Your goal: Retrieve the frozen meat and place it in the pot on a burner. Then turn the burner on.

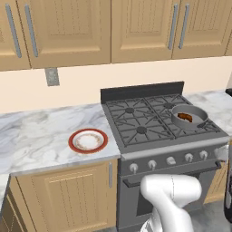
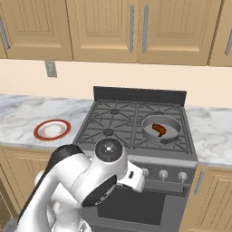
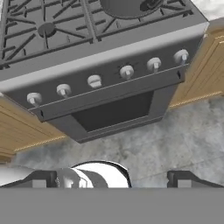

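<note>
1. The pincer (image 3: 111, 179) hung low in front of the stove (image 3: 109, 61). Its two dark tips stood wide apart, and nothing was between them.
2. Under the pincer was a grey floor (image 3: 183, 135).
3. The pincer's camera looked at the stove front. Six round knobs (image 3: 126, 71) sat in a row there, and below them were a long handle bar (image 3: 109, 94) and the dark oven door (image 3: 114, 113).
4. Tan cupboard doors (image 1: 63, 199) stood on both sides of the stove.
5. The stove top had black grates (image 1: 149, 118) over the burners.
6. The pot (image 2: 161, 127) sat on the near right burner. Its short handle pointed to the near side.
7. The frozen meat (image 2: 159, 129) lay inside the pot. It was small and reddish-brown.
8. A white and grey marble counter (image 1: 41, 136) ran along both sides of the stove.
9. A white plate with a red rim (image 1: 88, 141) sat on the counter, just left of the stove.
10. The far wall was cream, with a grey outlet (image 1: 52, 76). Tan upper cupboards (image 2: 104, 27) with silver handles hung above it.
11. The white arm (image 2: 86, 181) was bent over, close to the stove front. Its hand reached down low, near the knobs.
</note>
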